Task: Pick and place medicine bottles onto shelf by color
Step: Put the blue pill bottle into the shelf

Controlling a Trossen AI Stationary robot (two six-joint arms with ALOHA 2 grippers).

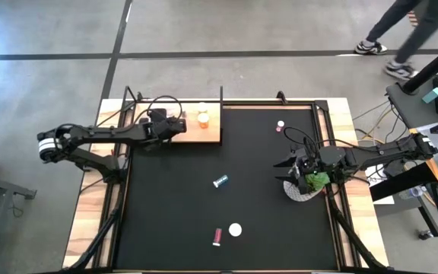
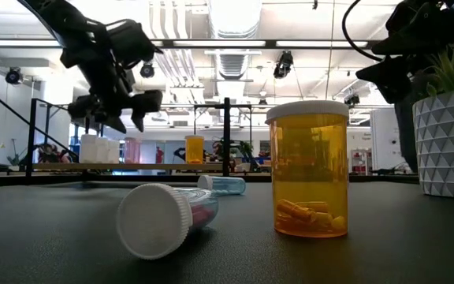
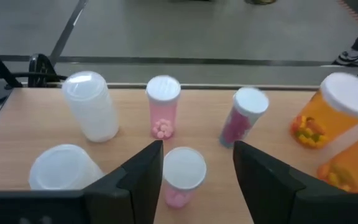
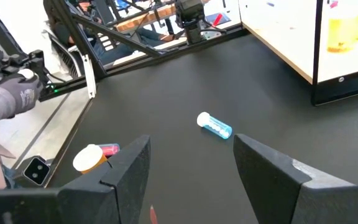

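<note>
So the left gripper was over the shelf, fingers spread around a small pink bottle standing upright, not really squeezing it. It sat right by two other pink ones, with the white bottles on one side and the orange ones on the other, so the colour grouping made sense. The right gripper hung open near the plant pot, facing a blue bottle lying loose on the counter. My guess: that one's next.
</note>
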